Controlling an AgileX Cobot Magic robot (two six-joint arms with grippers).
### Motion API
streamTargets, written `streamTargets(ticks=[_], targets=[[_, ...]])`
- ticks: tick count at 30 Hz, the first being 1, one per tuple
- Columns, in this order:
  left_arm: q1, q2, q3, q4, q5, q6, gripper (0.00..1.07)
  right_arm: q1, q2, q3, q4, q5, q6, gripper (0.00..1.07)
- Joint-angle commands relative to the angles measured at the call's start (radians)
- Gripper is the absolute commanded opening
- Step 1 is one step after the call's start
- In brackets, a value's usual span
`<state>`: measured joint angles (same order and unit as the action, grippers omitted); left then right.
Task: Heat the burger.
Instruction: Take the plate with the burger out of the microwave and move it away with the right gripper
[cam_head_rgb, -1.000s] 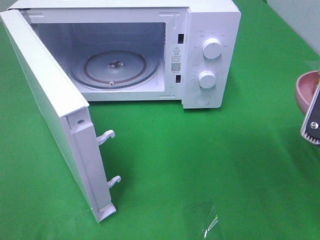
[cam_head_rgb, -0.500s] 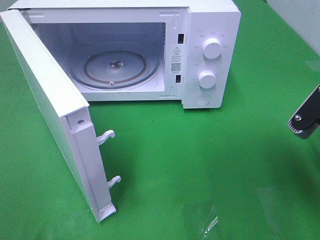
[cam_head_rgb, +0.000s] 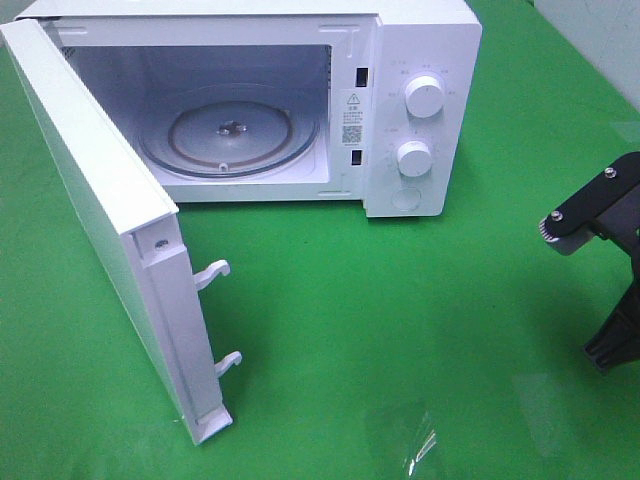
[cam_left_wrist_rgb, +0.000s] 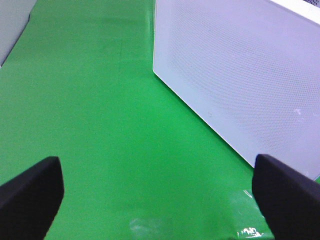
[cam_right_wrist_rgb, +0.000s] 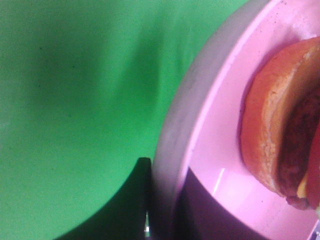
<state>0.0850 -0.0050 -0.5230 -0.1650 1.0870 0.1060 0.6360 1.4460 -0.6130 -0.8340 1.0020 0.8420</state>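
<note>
One microwave is seen on the green tabletop, with one door swung open. Two round knobs are counted on its control panel, and one glass turntable inside its cavity. Two latch hooks are seen on the door's edge. One burger is counted on one pink plate.

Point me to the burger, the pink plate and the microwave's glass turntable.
burger (cam_right_wrist_rgb: 272, 135), right wrist view, on the tan bun.
pink plate (cam_right_wrist_rgb: 210, 150), right wrist view, on its bare inner surface.
glass turntable (cam_head_rgb: 270, 150), exterior high view, on its bare glass.
</note>
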Motion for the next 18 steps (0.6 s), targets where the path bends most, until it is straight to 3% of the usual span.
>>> streamTargets(ticks=[1,14,18], targets=[[0.001,-0.006,0.004,-0.006,-0.014,0.002,0.94,-0.025,0.03,-0.006,-0.062,0.014,0.041,0.0],[0.001,-0.006,0.004,-0.006,-0.014,0.002,0.94,-0.149,0.174,-0.008,-0.066,-0.125,0.195,0.0],[0.001,-0.006,0.004,-0.006,-0.014,0.002,0.94,-0.178,0.257,-0.069,-0.066,-0.138,0.249,0.02]])
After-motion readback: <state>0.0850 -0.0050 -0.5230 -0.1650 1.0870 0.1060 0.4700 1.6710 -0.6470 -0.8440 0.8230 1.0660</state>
